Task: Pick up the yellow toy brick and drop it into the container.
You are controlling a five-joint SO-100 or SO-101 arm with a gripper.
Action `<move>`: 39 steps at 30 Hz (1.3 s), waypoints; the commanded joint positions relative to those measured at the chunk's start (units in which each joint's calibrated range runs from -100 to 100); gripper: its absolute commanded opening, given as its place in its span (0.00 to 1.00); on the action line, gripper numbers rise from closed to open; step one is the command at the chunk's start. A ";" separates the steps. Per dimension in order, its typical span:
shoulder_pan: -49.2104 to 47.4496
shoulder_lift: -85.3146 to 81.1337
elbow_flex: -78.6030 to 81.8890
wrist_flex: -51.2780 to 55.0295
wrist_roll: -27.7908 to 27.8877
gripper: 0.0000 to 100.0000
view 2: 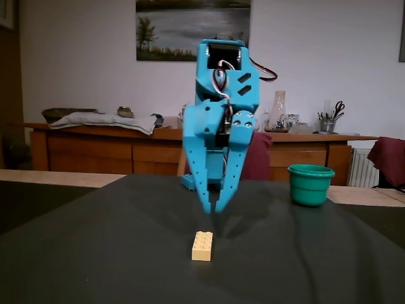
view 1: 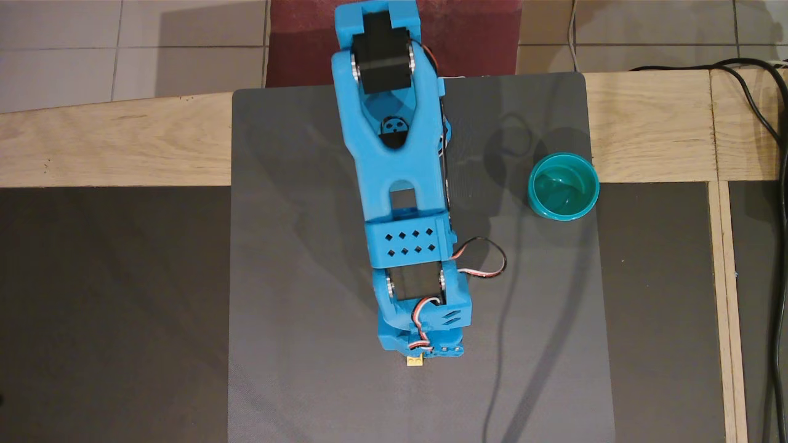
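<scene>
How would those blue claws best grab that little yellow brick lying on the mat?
Probably from straight above, pinching the two long side walls of the yellow brick. It lies flat, studs up, with its long axis running toward the fixed camera, so the narrow width suits the gripper hovering over it, tips almost together. The studded top offers no hold.

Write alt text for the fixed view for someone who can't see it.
A blue robot arm's end effector hangs tips-down just above a small yellow toy brick lying on a dark mat. A teal cup stands to the right, apart from both.
</scene>
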 commanded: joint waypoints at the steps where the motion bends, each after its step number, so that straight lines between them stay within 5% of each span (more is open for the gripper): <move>1: 0.98 0.11 -0.16 -0.54 0.43 0.15; 7: 1.75 0.20 1.01 -0.63 2.05 0.23; 27: 3.30 13.27 0.92 -11.20 2.78 0.22; 34: 3.30 13.52 0.92 -11.20 2.68 0.00; 39: 3.30 13.18 1.10 -10.05 2.68 0.00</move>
